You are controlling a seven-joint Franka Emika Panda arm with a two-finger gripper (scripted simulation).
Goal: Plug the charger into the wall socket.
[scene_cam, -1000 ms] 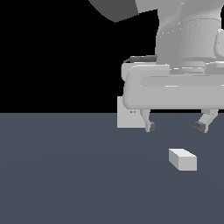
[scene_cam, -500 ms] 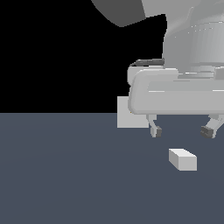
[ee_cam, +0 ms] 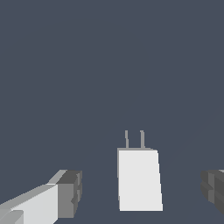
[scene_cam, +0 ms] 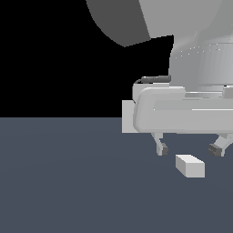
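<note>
I am holding my hand (scene_cam: 189, 149) wide open just above the white charger (scene_cam: 190, 165), gripping nothing; the charger is lying flat on the dark worktop (scene_cam: 68, 182), its two prongs showing in the wrist view; the wall socket (scene_cam: 127, 116) is standing behind, mostly hidden by my hand; grasping, carrying and plugging in are all waiting.

My arm is pale grey with a darker grey curved link above a broad cylindrical wrist ringed by a dotted seam. My gripper (scene_cam: 189, 149) has a boxy, rounded light-grey body, a short dark bar on top, and slim fingers (ee_cam: 41, 203) ending in dark grey pads.
</note>
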